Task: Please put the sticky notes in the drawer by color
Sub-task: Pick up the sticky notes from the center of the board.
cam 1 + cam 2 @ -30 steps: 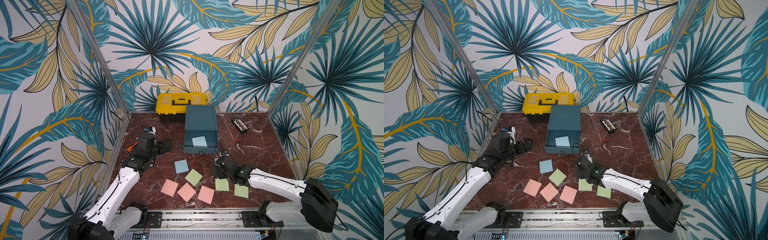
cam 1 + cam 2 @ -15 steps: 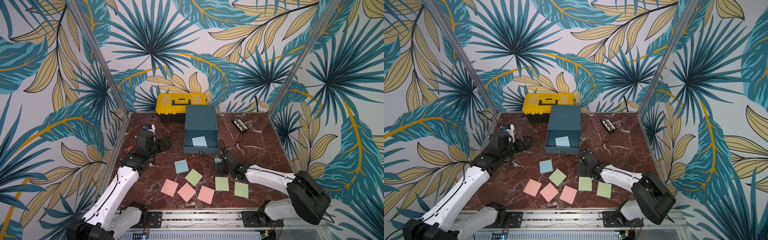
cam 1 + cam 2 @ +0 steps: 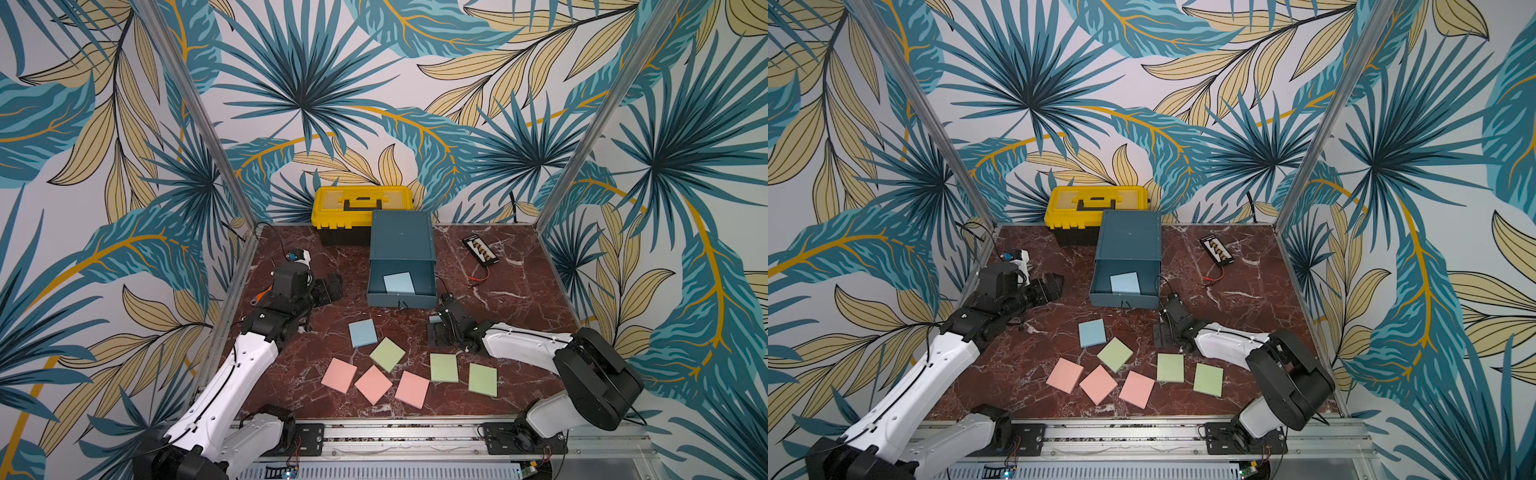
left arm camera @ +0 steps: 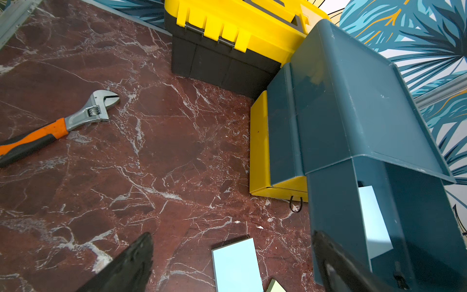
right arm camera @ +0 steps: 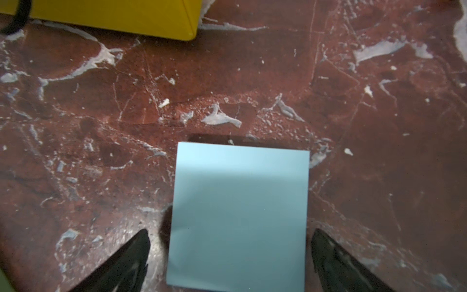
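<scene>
**DESK:** Where does the sorting stand?

**ME:** Early. One of the nine sticky notes is home. A first blue pad [image 3: 399, 284] lies flat in the pulled-out teal drawer [image 3: 401, 300], the top one of the cabinet [image 3: 402, 237] at the far middle of the marble table [image 3: 519, 324]. Eight are out. A second blue pad [image 3: 363, 333] sits on the near side of that drawer, a little to the left. Three green pads [image 3: 387, 354] and three pink pads [image 3: 373, 384] are strewn toward the near edge. The two yellow drawers [image 4: 260, 151] look pushed in (from above the teal one hides their fronts). By my reckoning, green and pink each need a drawer opened.

**DESK:** And your arms?

**ME:** My right gripper [image 5: 230, 231] is pitched down, low over the third blue pad [image 5: 238, 215], near the drawer's right front corner. Its jaws are spread full width with a fingertip either side of the pad, gripping nothing. I cannot tell whether the tips touch the marble. My left gripper [image 3: 332, 286] is held up at the left of the table, aimed right toward the cabinet, likewise spread wide and empty.
</scene>
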